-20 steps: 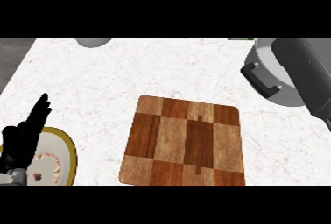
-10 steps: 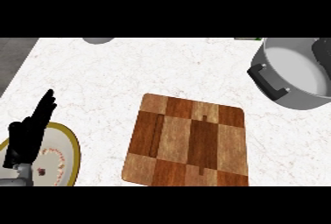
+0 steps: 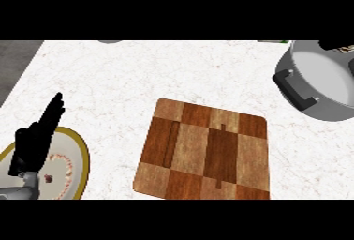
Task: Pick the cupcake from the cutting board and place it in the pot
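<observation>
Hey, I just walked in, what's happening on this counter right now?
Nothing is being handled right now. The left hand rests open at the view's left edge, fingers up, over a gold-rimmed plate. The wooden cutting board lies in the middle of the white counter, and no cupcake shows on it. The grey pot stands at the upper right; something dark shows at its top rim, too cut off to identify. The right hand is out of view.

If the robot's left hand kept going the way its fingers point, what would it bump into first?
Probably nothing. The left hand points up and slightly right over bare white counter, away from the plate and left of the cutting board. The way looks free to the counter's far edge.
</observation>
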Robot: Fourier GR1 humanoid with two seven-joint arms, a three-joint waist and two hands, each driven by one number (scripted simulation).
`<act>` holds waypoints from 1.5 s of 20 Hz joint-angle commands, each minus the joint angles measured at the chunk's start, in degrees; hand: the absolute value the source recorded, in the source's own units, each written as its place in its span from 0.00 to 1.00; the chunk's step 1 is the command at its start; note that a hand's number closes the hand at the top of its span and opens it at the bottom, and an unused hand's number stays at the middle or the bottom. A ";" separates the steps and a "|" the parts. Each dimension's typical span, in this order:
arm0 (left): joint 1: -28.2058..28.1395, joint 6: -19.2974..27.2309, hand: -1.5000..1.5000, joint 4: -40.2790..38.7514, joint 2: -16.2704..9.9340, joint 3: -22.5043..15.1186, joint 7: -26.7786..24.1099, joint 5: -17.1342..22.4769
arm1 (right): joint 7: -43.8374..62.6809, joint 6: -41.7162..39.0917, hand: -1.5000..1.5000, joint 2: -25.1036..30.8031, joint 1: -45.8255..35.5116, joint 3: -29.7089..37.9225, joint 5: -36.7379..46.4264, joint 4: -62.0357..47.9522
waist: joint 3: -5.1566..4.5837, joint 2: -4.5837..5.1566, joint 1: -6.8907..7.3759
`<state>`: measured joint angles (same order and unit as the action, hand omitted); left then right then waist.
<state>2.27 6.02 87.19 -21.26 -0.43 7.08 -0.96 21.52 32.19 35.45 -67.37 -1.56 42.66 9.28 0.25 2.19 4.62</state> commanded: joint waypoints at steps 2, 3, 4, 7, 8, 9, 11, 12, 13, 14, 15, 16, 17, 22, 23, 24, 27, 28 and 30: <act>-0.07 -0.86 0.50 0.81 -0.10 -0.44 -0.51 -0.14 | -3.04 -1.07 0.00 -0.01 -0.05 5.84 -5.59 -1.38 | 0.07 0.17 0.74; -0.25 -0.03 0.50 -1.24 0.94 -0.28 -1.61 -0.36 | -5.37 0.37 0.00 -0.25 1.18 6.30 -5.99 -0.97 | 0.05 0.35 0.52; 0.57 0.20 0.50 0.13 0.44 -0.05 0.11 -0.43 | -7.19 0.49 0.00 -0.73 1.76 7.46 -7.23 -0.60 | 0.15 0.38 0.73; 0.98 -0.83 0.50 0.38 -0.17 0.55 0.67 0.45 | -9.50 0.27 0.00 0.42 2.03 8.93 -8.40 -1.05 | 0.14 0.54 1.20; -0.01 -0.93 0.50 0.99 0.26 -0.01 -0.46 0.30 | -11.44 -0.75 0.00 2.30 1.58 9.27 -8.67 -0.47 | 0.14 0.50 1.37; 1.74 -0.75 0.50 -2.48 0.67 0.19 -0.49 -0.09 | -13.08 -0.13 0.00 0.21 2.43 9.42 -8.89 -0.37 | 0.02 0.22 -0.09; -0.68 -0.30 0.50 -0.40 1.39 -1.00 -1.18 -0.82 | -16.27 4.47 0.00 -0.07 3.37 11.62 -10.85 1.52 | 0.11 0.14 0.57; 2.64 0.39 0.50 -1.09 1.93 -1.19 1.02 -1.07 | -16.73 6.55 0.00 -0.79 1.45 12.73 -11.91 3.28 | 0.13 0.18 -0.08; 1.18 0.10 0.50 -0.84 1.04 -0.27 -0.31 -0.82 | -19.68 10.15 0.00 -1.60 2.44 15.11 -14.30 5.45 | 0.23 0.13 0.22; 1.65 0.60 0.50 -0.31 1.59 -0.56 1.14 -0.86 | -21.91 9.94 0.00 -0.36 2.21 16.49 -15.65 6.57 | 0.28 0.09 -0.01; 0.77 -0.19 0.50 -1.68 0.02 1.22 -0.18 -0.25 | -23.17 9.38 0.00 -0.17 1.78 18.78 -18.09 7.72 | 0.17 -0.31 -0.50; -0.61 -0.77 0.50 -0.18 -0.11 0.68 -0.40 -0.20 | -24.32 11.78 0.00 -0.80 2.22 20.13 -19.24 8.30 | 0.19 -0.34 0.19; -0.64 -0.46 0.50 -0.04 -0.28 1.22 -0.92 -0.27 | -27.33 11.07 0.00 -0.81 3.62 21.89 -21.19 8.98 | 0.18 -0.42 -0.27; -1.41 -0.07 0.50 3.19 0.13 0.46 2.91 -0.84 | -32.91 5.45 0.00 -0.95 4.44 26.80 -26.54 7.81 | 0.04 -0.91 -0.86; -0.31 0.76 0.50 -0.05 1.93 -0.10 0.87 -1.43 | -33.63 4.23 0.00 -0.33 3.50 27.47 -27.21 7.69 | -0.02 -0.72 -1.24; -3.69 0.30 0.50 2.16 1.68 -0.10 0.05 -1.24 | -35.40 3.68 0.00 -1.43 5.80 28.70 -28.70 7.63 | -0.05 -1.11 -1.46; -2.84 -1.83 0.50 0.43 -0.73 3.58 0.44 0.84 | -35.26 -1.79 0.00 -0.42 6.10 28.95 -30.03 8.35 | -0.18 -1.72 -3.14; -2.37 -0.09 0.50 -0.39 1.04 2.06 -0.06 -1.07 | -39.57 -1.36 0.00 -1.23 8.87 30.86 -31.87 8.49 | -0.14 -1.51 -3.06; -3.65 1.17 0.50 3.55 1.59 1.85 2.18 -1.91 | -41.88 -0.75 0.00 -3.69 11.55 31.41 -33.40 10.75 | -0.16 -1.93 -3.55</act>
<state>-0.17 5.82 88.26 -20.56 1.65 7.78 -1.58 -15.72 33.39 33.27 -59.72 27.60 12.57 18.10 0.13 0.74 2.04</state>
